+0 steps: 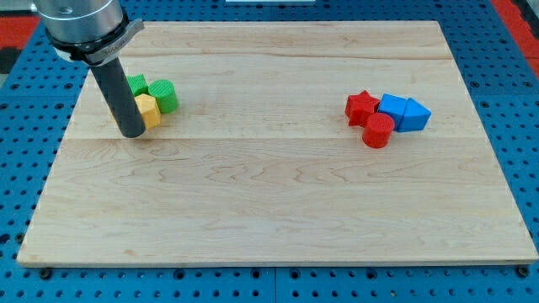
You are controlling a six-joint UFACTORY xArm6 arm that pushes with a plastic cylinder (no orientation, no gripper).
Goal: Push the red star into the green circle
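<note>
Standing at the view's left, my tip [132,133] rests on the wooden board [253,210], touching the yellow block [149,110] — with a green block [136,84] and the green circle [164,96] just behind. It is a bare rod, holding nothing. Well apart on the right, the red star [362,106] huddles against a red cylinder [378,130], a blue cube [391,105] and a blue triangle [413,114].

a grey metal housing sits at the frame's upper left corner, partly cut off by the top edge. from it a straight dark rod runs down, nearly upright, and my tip [133,134] rests in the upper left.
</note>
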